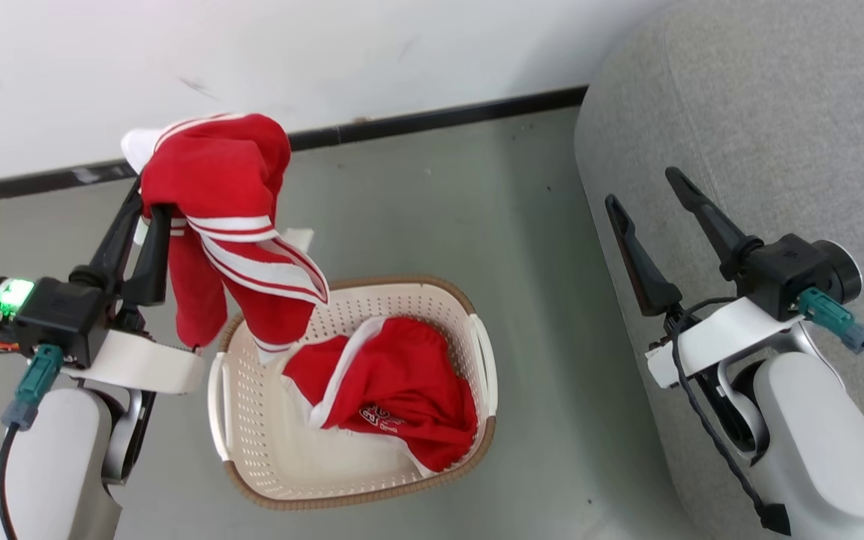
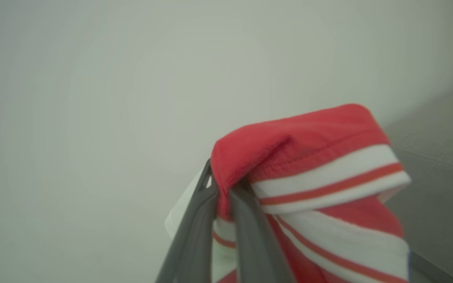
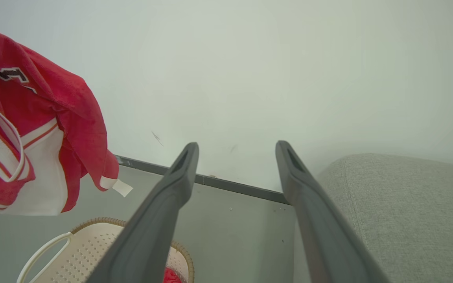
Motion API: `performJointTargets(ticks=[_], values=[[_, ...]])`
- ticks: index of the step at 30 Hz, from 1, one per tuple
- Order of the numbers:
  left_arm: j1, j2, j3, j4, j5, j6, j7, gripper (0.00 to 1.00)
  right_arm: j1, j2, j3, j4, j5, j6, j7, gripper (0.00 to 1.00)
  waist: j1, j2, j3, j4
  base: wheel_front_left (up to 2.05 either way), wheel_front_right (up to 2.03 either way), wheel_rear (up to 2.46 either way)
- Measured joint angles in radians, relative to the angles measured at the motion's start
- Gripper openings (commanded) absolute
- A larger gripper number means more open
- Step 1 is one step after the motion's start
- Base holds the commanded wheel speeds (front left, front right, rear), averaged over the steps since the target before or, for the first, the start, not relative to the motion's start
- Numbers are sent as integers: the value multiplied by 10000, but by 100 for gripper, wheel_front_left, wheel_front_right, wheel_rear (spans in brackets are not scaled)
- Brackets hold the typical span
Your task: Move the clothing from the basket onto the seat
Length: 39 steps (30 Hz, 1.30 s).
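Our left end effector (image 1: 148, 214) pinches a red garment (image 1: 222, 180), which hangs above the far left edge of the basket (image 1: 402, 282), its striped end dangling over the rim. We see a second red garment (image 1: 402, 382) lying inside the basket, which stands on the floor (image 1: 477, 210). Farther right, our right end effector (image 1: 642, 187) hovers spread wide over the left edge of the grey seat (image 1: 777, 112).

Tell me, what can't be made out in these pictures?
- Lettering on the lying garment: head view, too small and folded over.
- Basket floor: head view, partly covered by that garment.
- Held garment: left wrist view blurred, cut by the bottom edge; right wrist view, cut by the left edge.
- Left pincer tips: head view, buried in cloth.
- Seat: head view, cut by the right edge.
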Motion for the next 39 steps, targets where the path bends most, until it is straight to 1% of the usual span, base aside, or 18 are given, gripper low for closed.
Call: performJointTargets(ticks=[5,11,15,21,28,34,39], values=[[277,61,-121,-238,-13,-100,167,0,390,-199,276,142,-2,-2,0,100,0,0,-560,182,0,0,0],[349,69,-426,-575,-176,-416,389,0,567,-359,675,305,0,0,0,100,0,0,-1195,403,0,0,0],[401,69,-598,-767,-240,-535,596,0,616,-543,1045,487,79,0,0,100,0,0,-1583,545,0,0,0],[558,38,-953,-991,-357,-811,917,0,776,-644,1674,757,725,0,0,100,0,0,-2118,752,0,0,0],[839,12,-1363,-1154,-514,-1122,1371,0,704,-1064,2750,886,1478,0,0,100,0,0,-2664,986,0,0,0],[952,-56,-1726,-1392,-679,-1312,1741,0,360,-1513,3624,1131,1810,0,0,100,0,0,-3057,1192,0,0,0],[992,-263,-1977,-1546,-909,-1335,2021,0,197,-1781,4297,1365,2176,0,0,100,-1,0,-3334,1371,0,0,0]])
